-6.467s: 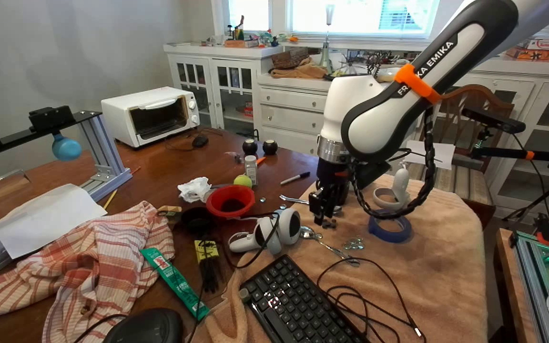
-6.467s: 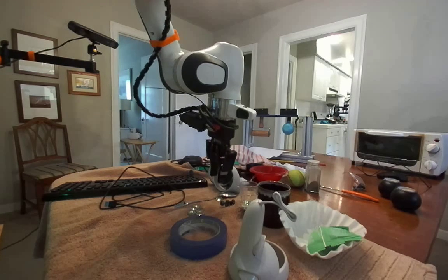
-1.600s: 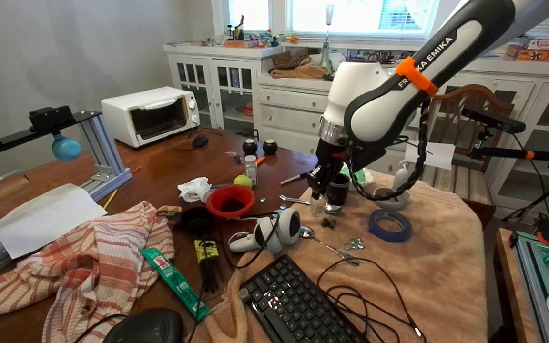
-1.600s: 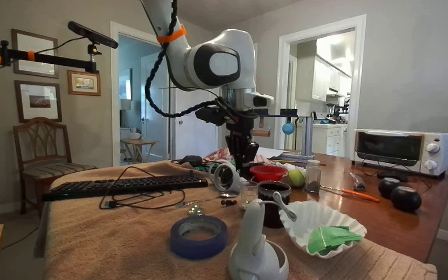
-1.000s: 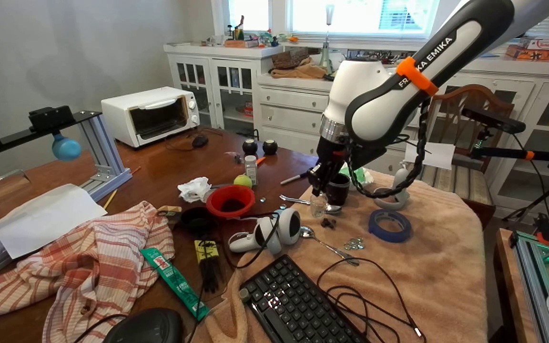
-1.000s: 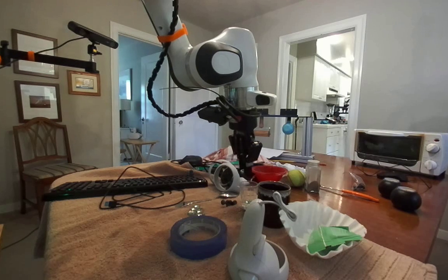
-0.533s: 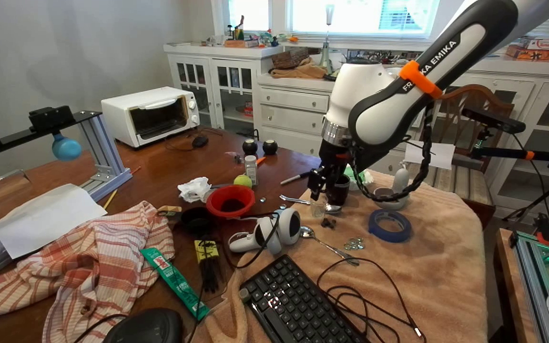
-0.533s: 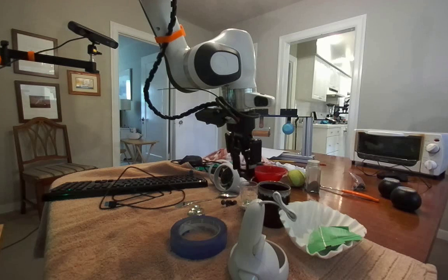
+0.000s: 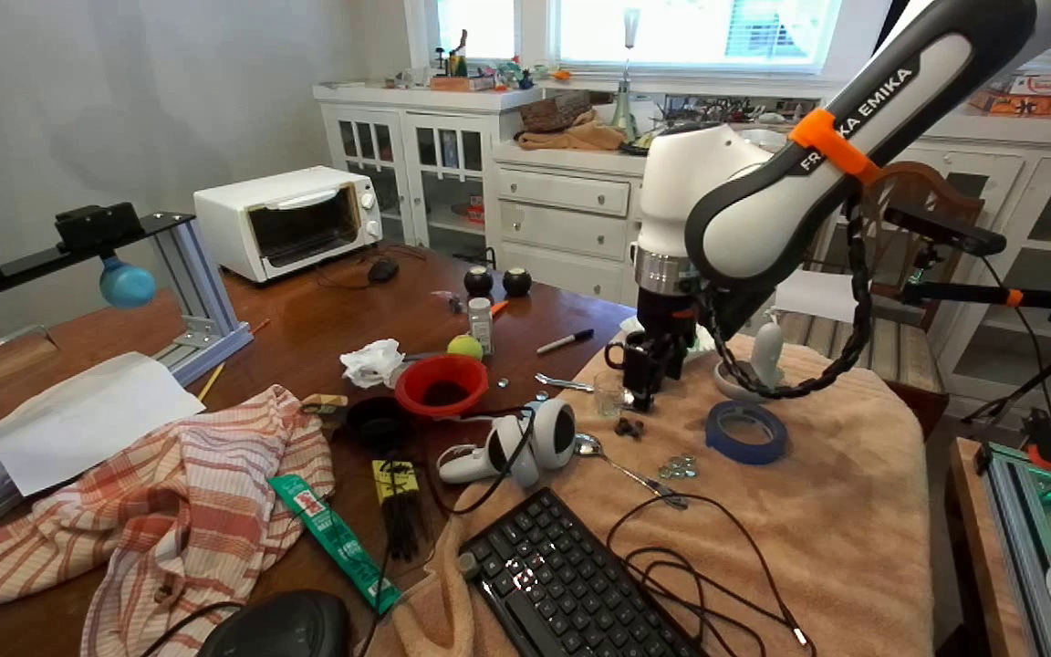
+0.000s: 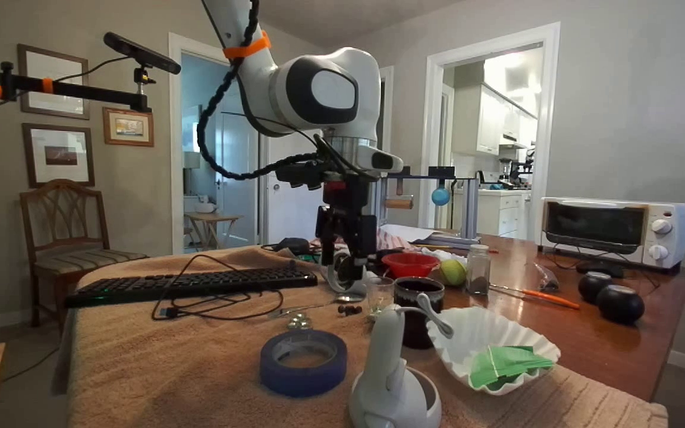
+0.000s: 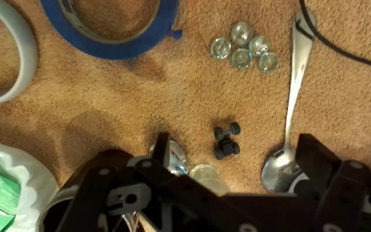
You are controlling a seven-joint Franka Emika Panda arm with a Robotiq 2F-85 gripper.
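Fingers [image 11: 162, 146] stand apart near the black wheeled piece [image 11: 227, 145]; the wrist view alone shows its wheels [image 11: 235, 128] clearly, long axis running twelve to six o'clock.

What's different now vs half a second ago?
The gripper shifted away from the red bowl, toward the blue tape, in both exterior views. No grab or release shows; its jaws stand open, holding nothing. The glass, mug and keyboard stayed put.
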